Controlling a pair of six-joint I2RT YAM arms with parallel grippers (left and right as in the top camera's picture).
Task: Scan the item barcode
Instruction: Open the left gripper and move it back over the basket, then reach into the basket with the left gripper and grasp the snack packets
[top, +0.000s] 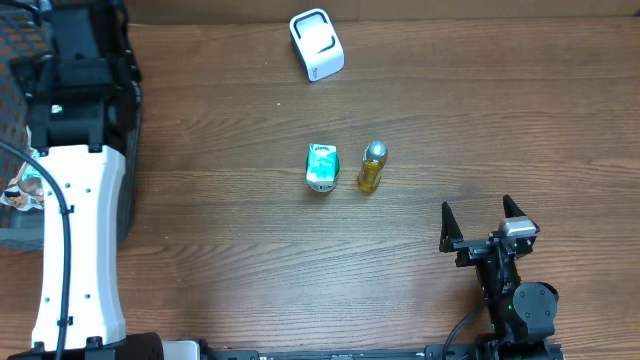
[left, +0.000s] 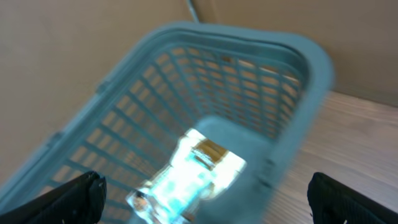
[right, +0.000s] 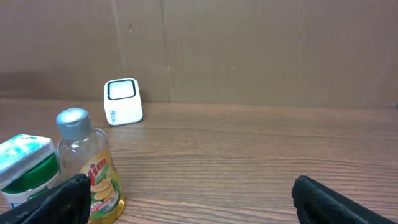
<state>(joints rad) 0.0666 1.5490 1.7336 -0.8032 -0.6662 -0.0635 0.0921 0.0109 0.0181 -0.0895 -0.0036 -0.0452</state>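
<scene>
Mid-table, bottle (right: 90, 171) label reads "Jim"; left tool (left: 205, 190), right tool (top: 477, 207) both spread

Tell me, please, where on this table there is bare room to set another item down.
The widest bare table lies right of the bottle, between the scanner at the back and the right tool in front. Another strip runs between scanner and green tub. The left edge is crowded by the left arm and basket.
</scene>
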